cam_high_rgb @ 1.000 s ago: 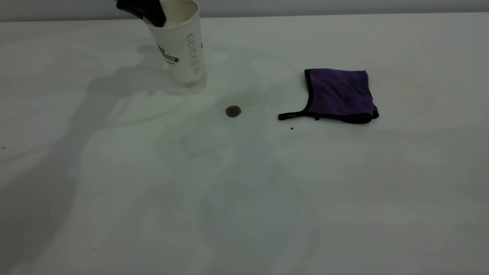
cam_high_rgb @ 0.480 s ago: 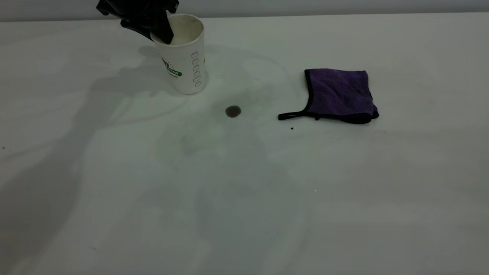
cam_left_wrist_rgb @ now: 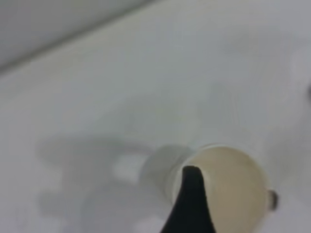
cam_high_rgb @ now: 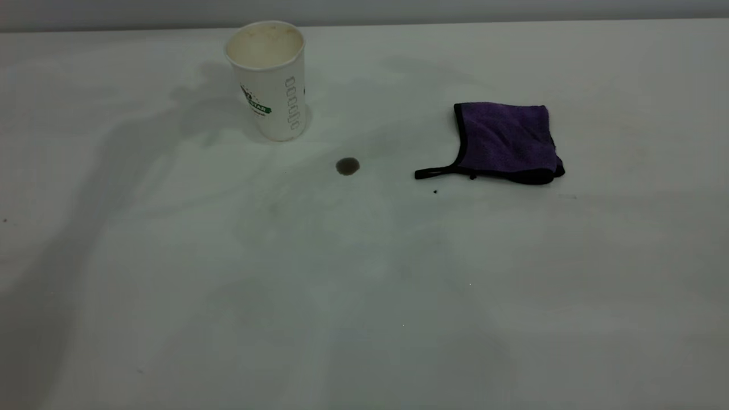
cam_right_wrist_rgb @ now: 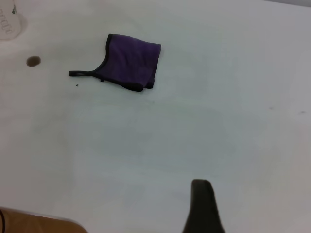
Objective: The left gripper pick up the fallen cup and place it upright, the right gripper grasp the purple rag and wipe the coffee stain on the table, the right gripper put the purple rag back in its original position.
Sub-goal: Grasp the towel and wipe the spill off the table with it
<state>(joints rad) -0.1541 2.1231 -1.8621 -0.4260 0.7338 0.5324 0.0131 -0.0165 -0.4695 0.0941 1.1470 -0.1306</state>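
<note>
The cup (cam_high_rgb: 266, 80) stands upright at the table's far left, its cream inside showing, with nothing touching it. My left gripper (cam_left_wrist_rgb: 238, 199) hovers straight above the cup's mouth (cam_left_wrist_rgb: 228, 187), open and empty; it is out of the exterior view. The coffee stain (cam_high_rgb: 347, 166) lies just in front and to the right of the cup. The purple rag (cam_high_rgb: 504, 139) lies flat to the right of the stain, its strap pointing towards it. My right gripper (cam_right_wrist_rgb: 210, 203) is high and well back from the rag (cam_right_wrist_rgb: 131, 60) and the stain (cam_right_wrist_rgb: 33, 61).
The white table (cam_high_rgb: 364, 296) stretches wide in front of the cup and rag. A tiny black speck (cam_high_rgb: 435, 191) lies just in front of the rag's strap. A brown edge (cam_right_wrist_rgb: 39, 224) shows at one corner of the right wrist view.
My left gripper set the tilted cup upright, let go of its rim and rose out of the exterior view. The rag and stain have not moved.
</note>
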